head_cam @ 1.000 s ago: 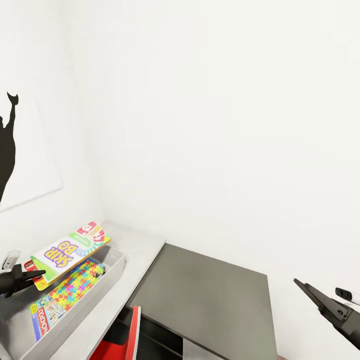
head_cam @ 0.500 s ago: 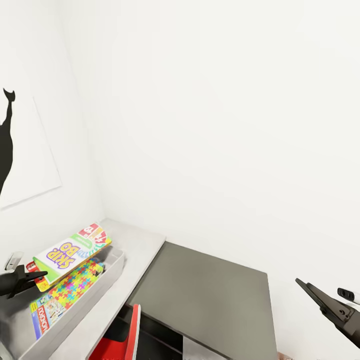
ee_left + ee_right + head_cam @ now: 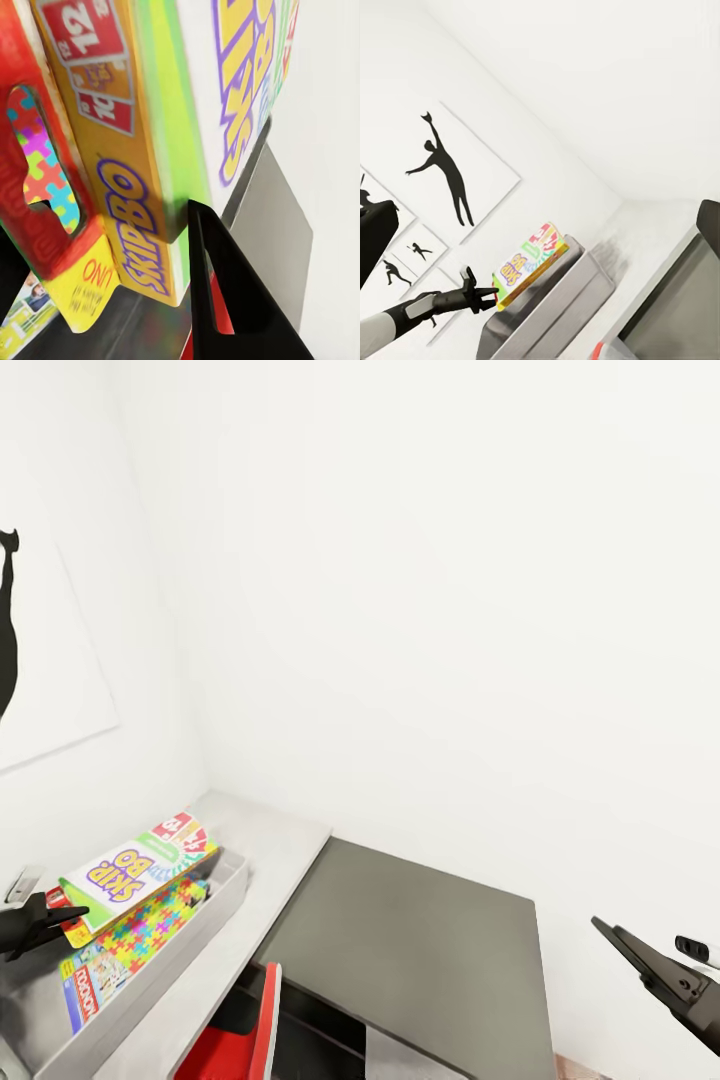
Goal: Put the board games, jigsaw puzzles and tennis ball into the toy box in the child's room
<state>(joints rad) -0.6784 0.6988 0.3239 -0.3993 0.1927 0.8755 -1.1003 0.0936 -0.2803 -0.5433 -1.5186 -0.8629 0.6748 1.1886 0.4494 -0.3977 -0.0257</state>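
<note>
My left gripper (image 3: 55,922) is shut on the near corner of a yellow-orange Skip-Bo board game (image 3: 135,865). The game hangs tilted over the light grey toy box (image 3: 228,888) on the pale table (image 3: 275,840). In the left wrist view the game (image 3: 150,150) sits against a black finger (image 3: 225,300). Inside the toy box lie a multicoloured jigsaw puzzle (image 3: 150,930) and the Monopoly board game (image 3: 85,988). My right gripper (image 3: 625,950) hangs open and empty at the lower right, far from the toy box. The tennis ball and the bed are out of view.
A lower cabinet with a dark grey top (image 3: 420,940) stands against the table's right end. A red chair (image 3: 262,1025) sits below the table edge. White walls close off the back and left, with a black silhouette picture (image 3: 8,620) on the left wall.
The view has shifted slightly. The held board game's far end has dropped a little toward the toy box. The right arm has hardly moved.
</note>
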